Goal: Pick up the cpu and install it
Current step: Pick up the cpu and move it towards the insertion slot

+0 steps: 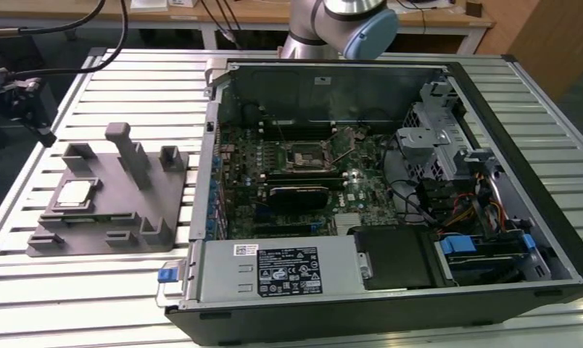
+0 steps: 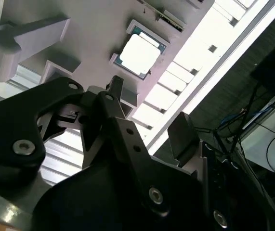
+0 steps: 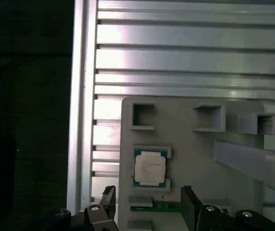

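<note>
The cpu (image 3: pixel 150 168) is a thin square chip with a pale silver top. It lies flat in a shallow pocket of the grey plastic fixture (image 3: pixel 185 139). In the exterior view the cpu (image 1: pixel 76 192) rests on the fixture (image 1: pixel 127 210) at the exterior view's left, outside the computer case. My gripper (image 3: pixel 148 206) hovers above the fixture, open and empty, its two dark fingers standing apart and clear of the chip. The second wrist view shows the cpu (image 2: pixel 139 53) beyond the gripper (image 2: pixel 151 115), on the fixture (image 2: pixel 94 29).
An open computer case (image 1: pixel 523 217) lies on the slatted metal table (image 1: pixel 117 80) at the exterior view's right. Its motherboard has a square socket (image 1: pixel 304 156) with a black block (image 1: pixel 296 196) beside it. The fixture carries raised posts (image 1: pixel 127 148). The table edge (image 3: pixel 77 120) runs close to the fixture.
</note>
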{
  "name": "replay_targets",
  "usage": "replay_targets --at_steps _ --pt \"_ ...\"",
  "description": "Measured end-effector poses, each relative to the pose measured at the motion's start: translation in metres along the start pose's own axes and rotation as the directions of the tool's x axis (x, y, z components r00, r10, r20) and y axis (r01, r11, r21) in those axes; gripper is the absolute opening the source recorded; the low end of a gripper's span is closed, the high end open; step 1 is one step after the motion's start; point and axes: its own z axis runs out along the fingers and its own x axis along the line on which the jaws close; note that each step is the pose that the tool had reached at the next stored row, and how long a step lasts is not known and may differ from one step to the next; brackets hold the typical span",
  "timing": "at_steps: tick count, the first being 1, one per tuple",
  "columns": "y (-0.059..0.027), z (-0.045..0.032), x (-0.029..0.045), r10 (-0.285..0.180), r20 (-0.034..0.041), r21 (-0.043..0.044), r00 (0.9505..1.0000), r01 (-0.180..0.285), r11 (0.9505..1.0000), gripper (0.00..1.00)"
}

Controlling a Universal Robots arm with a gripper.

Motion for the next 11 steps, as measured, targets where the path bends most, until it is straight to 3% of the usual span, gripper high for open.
replay_targets --at_steps 11 --pt "-0.0011 0.0199 -0.0001 -0.005 -0.0001 -0.0012 1.0000 0.005 1.0000 0.65"
